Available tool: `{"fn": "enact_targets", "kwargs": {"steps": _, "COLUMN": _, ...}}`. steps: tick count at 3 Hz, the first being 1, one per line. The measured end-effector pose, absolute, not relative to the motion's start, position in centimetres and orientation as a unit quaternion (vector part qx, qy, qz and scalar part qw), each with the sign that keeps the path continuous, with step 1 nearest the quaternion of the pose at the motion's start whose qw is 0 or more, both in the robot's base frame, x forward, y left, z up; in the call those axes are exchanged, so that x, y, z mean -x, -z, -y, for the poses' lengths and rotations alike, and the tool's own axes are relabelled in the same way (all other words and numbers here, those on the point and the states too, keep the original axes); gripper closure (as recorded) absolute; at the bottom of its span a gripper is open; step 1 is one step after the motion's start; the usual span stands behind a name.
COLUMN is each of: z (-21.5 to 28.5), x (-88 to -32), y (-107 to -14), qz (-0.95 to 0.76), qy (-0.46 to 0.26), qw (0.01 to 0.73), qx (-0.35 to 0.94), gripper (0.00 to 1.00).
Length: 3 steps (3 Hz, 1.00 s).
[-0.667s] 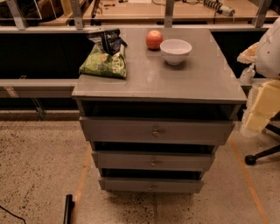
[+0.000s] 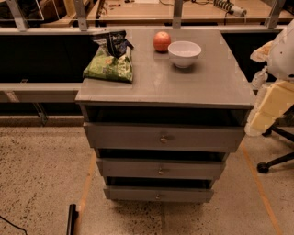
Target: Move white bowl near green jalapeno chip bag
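The white bowl (image 2: 184, 53) stands upright at the back right of the grey cabinet top (image 2: 183, 87). A red-orange apple (image 2: 161, 41) sits just to its left, close to it. The green jalapeno chip bag (image 2: 110, 62) lies at the back left of the top, about a bowl's width and a half from the bowl, with its dark top pointing to the rear. My gripper (image 2: 268, 108) hangs with the cream-coloured arm parts at the right edge of the view. It is beside the cabinet's right side, above the top's level and away from the bowl.
The cabinet has three drawers (image 2: 163, 137), each slightly ajar. A wooden bench with metal posts (image 2: 177, 11) runs behind it. An office chair base (image 2: 275, 163) stands on the floor at the right. A dark object (image 2: 72, 219) lies on the floor at the lower left.
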State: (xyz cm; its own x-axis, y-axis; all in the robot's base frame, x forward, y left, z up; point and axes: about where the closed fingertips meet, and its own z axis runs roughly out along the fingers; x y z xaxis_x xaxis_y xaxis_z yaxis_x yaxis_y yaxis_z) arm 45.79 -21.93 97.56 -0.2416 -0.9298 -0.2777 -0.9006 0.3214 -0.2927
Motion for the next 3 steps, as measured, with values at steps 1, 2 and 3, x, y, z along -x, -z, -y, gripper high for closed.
{"fn": "enact_targets", "kwargs": {"steps": 1, "z": 23.0, "x": -50.8, "y": -97.5, "qz": -0.786, "qy": 0.036, "qw": 0.268, "qx": 0.556, "gripper": 0.0}}
{"fn": "enact_targets", "kwargs": {"steps": 2, "z": 24.0, "x": -57.1, "y": -96.9, "qz": -0.783, "qy": 0.02, "qw": 0.321, "qx": 0.532, "gripper": 0.0}}
{"fn": "enact_targets", "kwargs": {"steps": 3, "z": 24.9, "x": -63.1, "y": -95.8, "qz": -0.79, "qy": 0.021, "qw": 0.355, "qx": 0.5, "gripper": 0.0}}
